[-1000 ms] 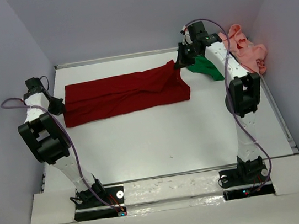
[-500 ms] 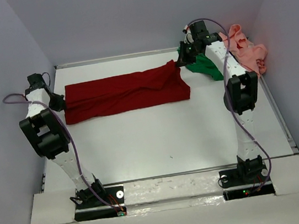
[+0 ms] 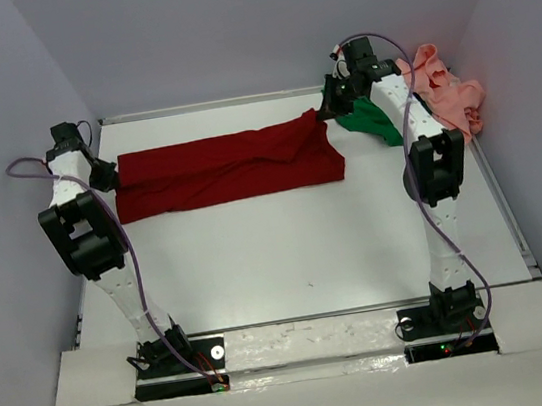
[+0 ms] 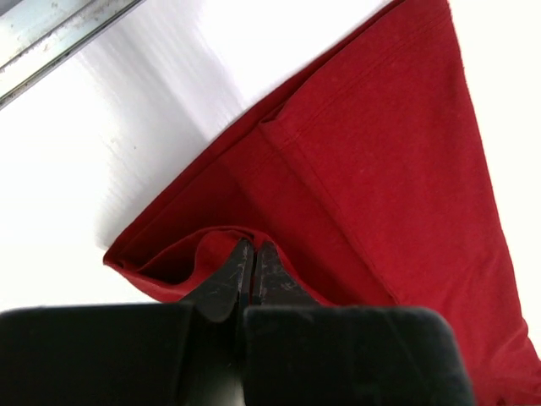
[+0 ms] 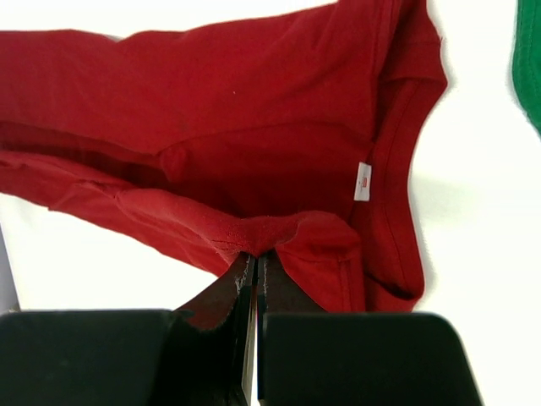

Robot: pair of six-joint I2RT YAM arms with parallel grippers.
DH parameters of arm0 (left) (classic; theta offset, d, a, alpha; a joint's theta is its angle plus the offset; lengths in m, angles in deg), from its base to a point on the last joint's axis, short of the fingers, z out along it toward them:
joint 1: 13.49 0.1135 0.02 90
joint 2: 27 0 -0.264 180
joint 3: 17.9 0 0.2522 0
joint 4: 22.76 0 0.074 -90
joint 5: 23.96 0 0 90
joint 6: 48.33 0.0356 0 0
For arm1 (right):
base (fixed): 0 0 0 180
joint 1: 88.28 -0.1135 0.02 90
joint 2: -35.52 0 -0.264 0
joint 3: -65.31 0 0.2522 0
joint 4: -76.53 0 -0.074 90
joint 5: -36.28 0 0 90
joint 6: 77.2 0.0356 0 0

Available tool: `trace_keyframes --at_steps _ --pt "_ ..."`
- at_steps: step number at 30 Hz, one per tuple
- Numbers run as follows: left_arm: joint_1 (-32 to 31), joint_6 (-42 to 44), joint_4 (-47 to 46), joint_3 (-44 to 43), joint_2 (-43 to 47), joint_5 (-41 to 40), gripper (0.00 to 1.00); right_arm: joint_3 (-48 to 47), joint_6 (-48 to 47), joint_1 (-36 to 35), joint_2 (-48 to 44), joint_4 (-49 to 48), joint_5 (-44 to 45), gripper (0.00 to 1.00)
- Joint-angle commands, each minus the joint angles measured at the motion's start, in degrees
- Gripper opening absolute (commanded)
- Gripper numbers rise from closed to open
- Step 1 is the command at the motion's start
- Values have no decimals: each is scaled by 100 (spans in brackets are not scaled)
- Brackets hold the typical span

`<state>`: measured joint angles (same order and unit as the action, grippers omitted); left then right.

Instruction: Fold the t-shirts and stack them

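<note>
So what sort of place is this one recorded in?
Likely a lab robot cell: a white table boxed in by plain grey walls, left arm and right arm bolted at its near edge, and a red shirt, green shirt and pink shirt laid out.

Across the far table (image 3: 298, 250), first t-shirt (image 3: 226, 171); second t-shirt (image 3: 378, 125) just right; third t-shirt (image 3: 453, 97) farther right.

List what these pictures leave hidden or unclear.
- Top view: part of the green t-shirt, behind the right arm.
- Top view: the pink t-shirt's sleeves and collar, lost in a crumpled heap.
- Right wrist view: the green t-shirt, cut off by the right edge.
- Wrist views: how many dark red t-shirt layers the left gripper and right gripper pinch; their own bodies block it.
</note>
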<state>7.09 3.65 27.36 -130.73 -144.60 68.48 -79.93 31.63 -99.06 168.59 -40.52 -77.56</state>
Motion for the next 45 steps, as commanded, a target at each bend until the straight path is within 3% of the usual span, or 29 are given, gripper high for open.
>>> trace_keyframes --at_steps 1,31,33,34,36,40,45 --pt "25 75 117 -376 -70 -182 0 -430 7 59 183 -208 -60 0" --pt "8 172 -111 -561 -413 151 2 -537 103 112 588 -1069 -428 0" --pt "8 198 -146 -561 -457 257 9 -441 112 112 579 -1201 -473 21" --pt "8 207 -208 -544 -439 283 13 -379 121 112 553 -1271 -482 40" --pt "8 146 -269 -439 -387 205 24 -178 121 112 457 -1437 -412 50" --pt "8 23 -822 44 70 82 39 174 95 112 149 -1824 -394 62" --pt "-45 93 -1570 423 817 -155 49 570 24 112 -115 -2089 -464 63"
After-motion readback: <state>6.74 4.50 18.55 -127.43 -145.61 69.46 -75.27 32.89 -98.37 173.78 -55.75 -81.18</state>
